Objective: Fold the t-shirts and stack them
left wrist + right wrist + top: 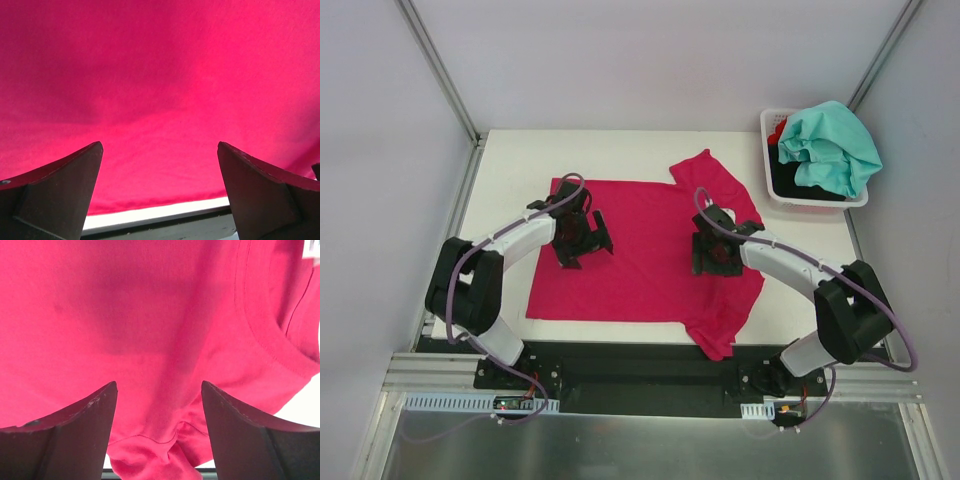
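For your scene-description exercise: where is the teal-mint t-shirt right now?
In the top view, the teal-mint t-shirt lies heaped on the white basket at the far right corner of the table.

I've got the left gripper (160, 143) spread wide, one dark finger (57, 192) low on each side. The pink shirt (160, 70) fills everything beyond and between the tips, lying flat and faintly creased. Its edge runs between the fingers, with a white strip of table (150, 215) just below.

A robot lab test cell: a white tabletop (520, 165) boxed in by plain white panels (670, 60) on aluminium posts (440, 70), with a black mounting plate (650, 360) for the arms.
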Controlling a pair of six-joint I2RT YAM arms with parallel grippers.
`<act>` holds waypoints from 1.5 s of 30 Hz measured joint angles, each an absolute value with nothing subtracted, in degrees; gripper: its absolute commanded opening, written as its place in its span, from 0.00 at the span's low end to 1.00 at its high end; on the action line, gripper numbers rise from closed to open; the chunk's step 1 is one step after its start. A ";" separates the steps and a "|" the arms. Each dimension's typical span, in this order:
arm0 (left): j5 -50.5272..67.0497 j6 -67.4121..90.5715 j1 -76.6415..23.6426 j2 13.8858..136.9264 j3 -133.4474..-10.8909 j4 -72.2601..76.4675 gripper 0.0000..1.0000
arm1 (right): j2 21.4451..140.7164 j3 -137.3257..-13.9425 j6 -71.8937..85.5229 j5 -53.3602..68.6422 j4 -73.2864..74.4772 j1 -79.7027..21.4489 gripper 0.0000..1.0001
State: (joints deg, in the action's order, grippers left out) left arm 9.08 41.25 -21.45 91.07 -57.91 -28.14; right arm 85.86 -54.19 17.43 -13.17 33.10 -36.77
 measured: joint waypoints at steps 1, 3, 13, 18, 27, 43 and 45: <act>9.21 41.28 -21.45 92.09 -58.50 -27.27 0.99 | 86.32 -54.92 16.75 -12.49 32.82 -35.83 0.72; 9.58 41.25 -21.43 93.84 -59.11 -25.47 0.99 | 86.94 -56.47 15.25 -11.09 32.12 -33.98 0.72; 12.34 41.47 -19.35 98.94 -59.55 -18.28 0.99 | 92.03 -59.94 10.02 -6.13 29.76 -26.04 0.72; 15.42 41.63 -16.67 100.86 -61.21 -17.19 0.99 | 95.53 -60.60 8.95 -3.97 29.43 -24.21 0.74; 17.52 41.60 -15.35 103.98 -64.66 -15.14 0.99 | 102.48 -65.19 8.23 -1.65 28.84 -23.53 0.73; 21.04 41.54 -14.20 106.80 -67.57 -13.93 0.99 | 107.70 -72.38 6.98 1.45 28.75 -20.75 0.73; 20.97 41.50 -14.20 106.72 -67.59 -14.02 0.99 | 107.70 -72.44 6.79 1.56 28.95 -20.75 0.73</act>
